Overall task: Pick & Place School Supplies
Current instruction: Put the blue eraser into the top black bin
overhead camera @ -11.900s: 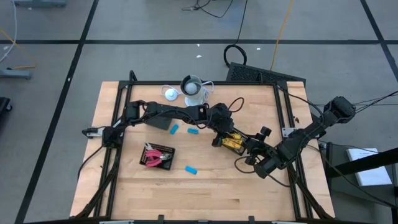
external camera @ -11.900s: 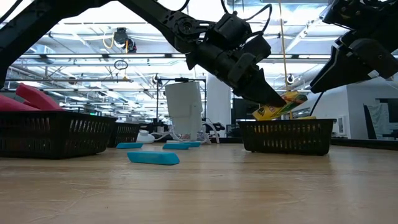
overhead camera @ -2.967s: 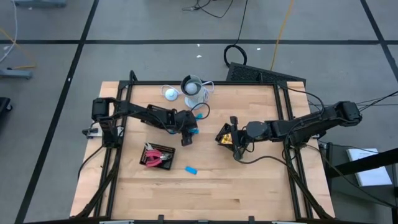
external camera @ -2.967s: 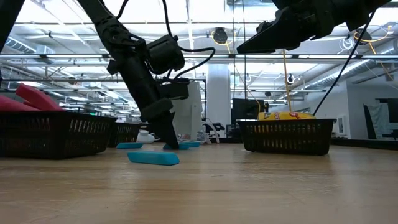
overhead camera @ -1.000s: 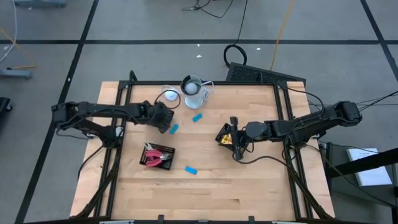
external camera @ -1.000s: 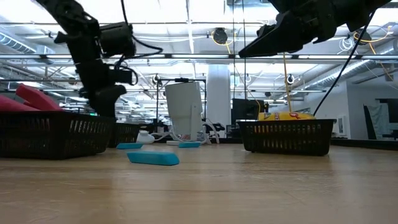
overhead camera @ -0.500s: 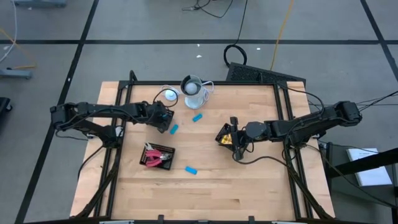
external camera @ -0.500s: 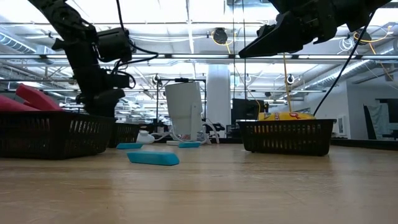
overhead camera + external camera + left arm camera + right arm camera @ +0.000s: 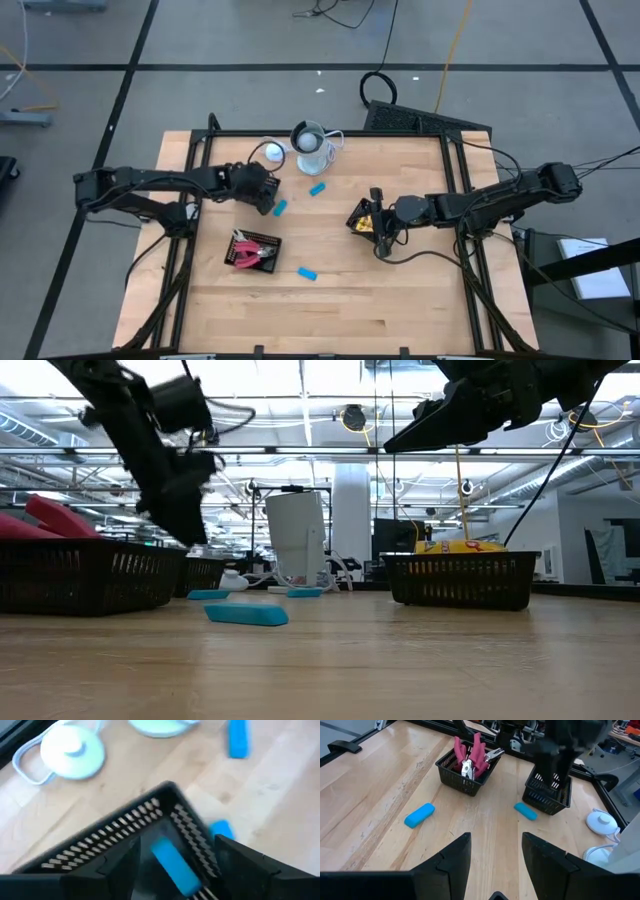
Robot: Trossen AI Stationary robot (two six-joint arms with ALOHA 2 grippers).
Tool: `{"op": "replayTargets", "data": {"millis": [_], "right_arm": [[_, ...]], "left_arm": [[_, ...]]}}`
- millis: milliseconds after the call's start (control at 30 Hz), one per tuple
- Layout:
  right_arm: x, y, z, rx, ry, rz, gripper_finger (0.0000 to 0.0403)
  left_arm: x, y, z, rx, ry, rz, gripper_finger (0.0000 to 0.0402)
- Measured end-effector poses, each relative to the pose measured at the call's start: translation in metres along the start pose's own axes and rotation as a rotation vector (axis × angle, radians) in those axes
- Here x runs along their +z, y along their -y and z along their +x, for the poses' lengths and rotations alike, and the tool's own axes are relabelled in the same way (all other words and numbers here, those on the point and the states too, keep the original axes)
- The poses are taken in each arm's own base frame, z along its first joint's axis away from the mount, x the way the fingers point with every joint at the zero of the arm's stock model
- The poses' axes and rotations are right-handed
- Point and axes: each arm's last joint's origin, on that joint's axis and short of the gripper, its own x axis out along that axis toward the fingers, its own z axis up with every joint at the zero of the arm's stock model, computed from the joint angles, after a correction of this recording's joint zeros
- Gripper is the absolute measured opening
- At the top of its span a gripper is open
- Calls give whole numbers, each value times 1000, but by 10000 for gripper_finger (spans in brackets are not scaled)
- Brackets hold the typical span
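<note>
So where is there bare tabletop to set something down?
The near strip of table, below the lone blue block, is bare. So is the stretch between the pliers basket and the yellow-item basket. The far edge around the white cup is crowded.

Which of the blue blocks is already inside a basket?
The blue block lying in the small black basket under the left gripper. The other three lie loose on the bare table.

wooden table (image 9: 400,300), three black mesh baskets (image 9: 468,774), white round cup-like object with cable (image 9: 312,140), grey floor (image 9: 250,40)
</note>
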Motion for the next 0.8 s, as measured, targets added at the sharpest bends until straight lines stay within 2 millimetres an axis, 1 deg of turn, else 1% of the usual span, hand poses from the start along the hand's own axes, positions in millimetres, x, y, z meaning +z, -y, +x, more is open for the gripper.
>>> {"op": "replayTargets", "data": {"millis": [100,167,233,433,633,800], "right_arm": [[0,0,0,-2,0,1,166],[0,0,0,-2,0,1,166],[0,0,0,-1,0,1,166],[0,0,0,-2,1,1,166],[0,0,0,-2,3,-1,166],[0,0,0,-2,4,-2,166]], "left_arm": [[9,10,-14,-54,65,4,242],[10,17,-18,-106,67,9,235],[8,25,-18,-153,45,17,230],[7,48,-3,-259,30,6,220],[5,57,14,-304,-32,-16,220],[10,66,20,-297,-43,1,220]]}}
